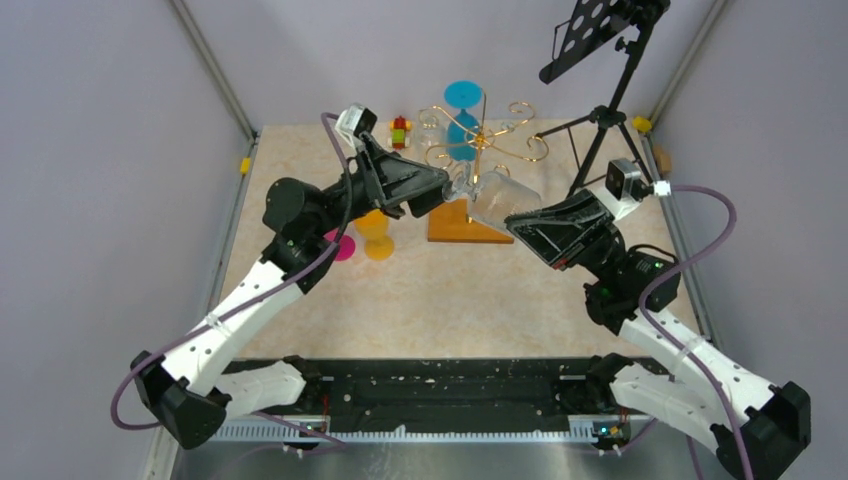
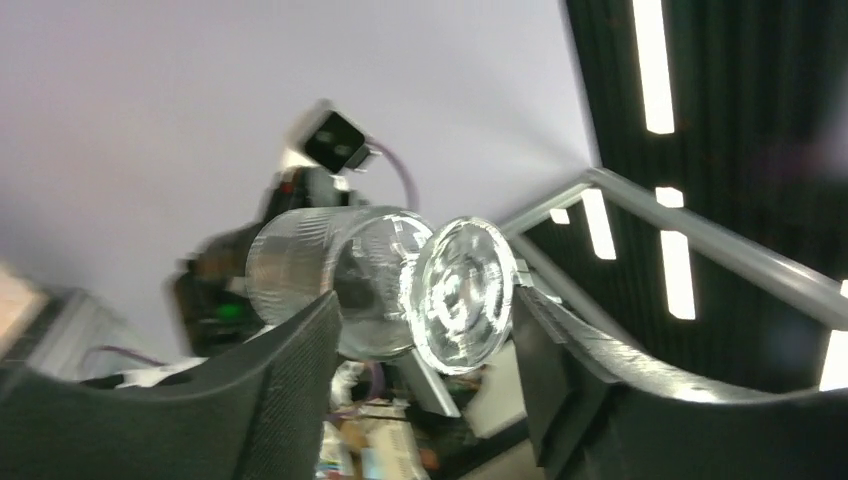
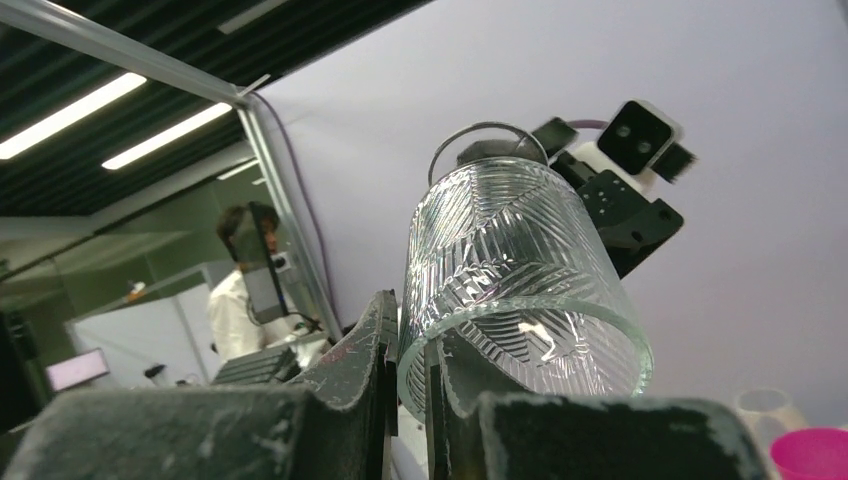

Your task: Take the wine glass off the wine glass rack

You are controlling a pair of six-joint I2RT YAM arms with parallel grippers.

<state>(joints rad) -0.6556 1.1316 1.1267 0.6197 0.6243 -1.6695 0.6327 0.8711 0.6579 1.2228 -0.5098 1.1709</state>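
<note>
pinching glass (image 3: pixel 520 260) rim between right fingers (image 3: pixel 372 350); flanking its foot with spread left fingers (image 2: pixel 300 350); holding it tilted in air just beside rack (image 1: pixel 452 226), over desk (image 1: pixel 430 300)

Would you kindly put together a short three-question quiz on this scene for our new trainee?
1. True or false: the right tool pinches the clear wine glass by its rim.
2. What colour is the other glass, hanging on the wine glass rack? A) turquoise B) red C) black
3. Fill in: the fingers of the left tool stand apart on either side of the clear wine glass's ____.
Key: 1 true; 2 A; 3 foot.
</note>
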